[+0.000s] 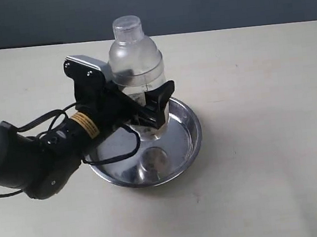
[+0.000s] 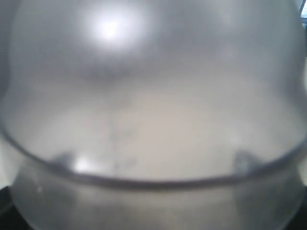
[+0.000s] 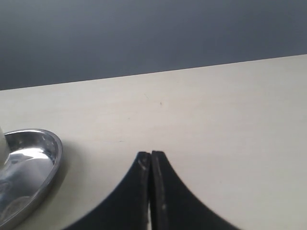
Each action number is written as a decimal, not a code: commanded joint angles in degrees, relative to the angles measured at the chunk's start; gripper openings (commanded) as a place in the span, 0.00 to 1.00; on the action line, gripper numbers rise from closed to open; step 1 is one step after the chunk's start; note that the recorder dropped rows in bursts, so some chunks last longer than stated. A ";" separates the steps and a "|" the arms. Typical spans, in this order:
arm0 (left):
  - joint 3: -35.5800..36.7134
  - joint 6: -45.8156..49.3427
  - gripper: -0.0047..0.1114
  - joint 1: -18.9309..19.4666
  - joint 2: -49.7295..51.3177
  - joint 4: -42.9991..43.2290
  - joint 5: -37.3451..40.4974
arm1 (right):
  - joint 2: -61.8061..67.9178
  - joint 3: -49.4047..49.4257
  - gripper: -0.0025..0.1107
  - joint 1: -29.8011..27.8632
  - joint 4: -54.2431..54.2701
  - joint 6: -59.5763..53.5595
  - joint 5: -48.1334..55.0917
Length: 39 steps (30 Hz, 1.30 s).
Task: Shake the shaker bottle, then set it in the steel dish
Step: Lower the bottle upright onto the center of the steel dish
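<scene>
The clear shaker bottle (image 1: 135, 55) is held upright in the air above the steel dish (image 1: 190, 133). My left gripper (image 1: 149, 106) reaches in from the left and is shut on the bottle's lower body, one black finger (image 1: 164, 96) showing in front of it. In the left wrist view the blurred clear bottle (image 2: 153, 120) fills almost the whole picture, and black finger parts show at both bottom corners. My right gripper (image 3: 151, 155) is shut on nothing and hovers over bare table, with the dish's rim (image 3: 52, 143) off to one side. The bottle's base does not touch the dish bottom.
The black left arm (image 1: 31, 158) with its looping cables lies across the table left of the dish. A pale table (image 1: 264, 141) stretches around the dish, and a dark grey wall (image 1: 191, 0) runs along its far edge.
</scene>
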 commanded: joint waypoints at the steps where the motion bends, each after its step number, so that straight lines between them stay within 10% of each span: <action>1: -0.12 -0.20 0.04 0.19 2.52 -1.35 -4.74 | 0.22 0.07 0.01 0.18 -0.04 -0.20 -0.71; 39: -0.70 -0.17 0.04 0.19 7.13 -6.48 -1.73 | 0.22 0.07 0.01 0.18 -0.04 -0.20 -0.61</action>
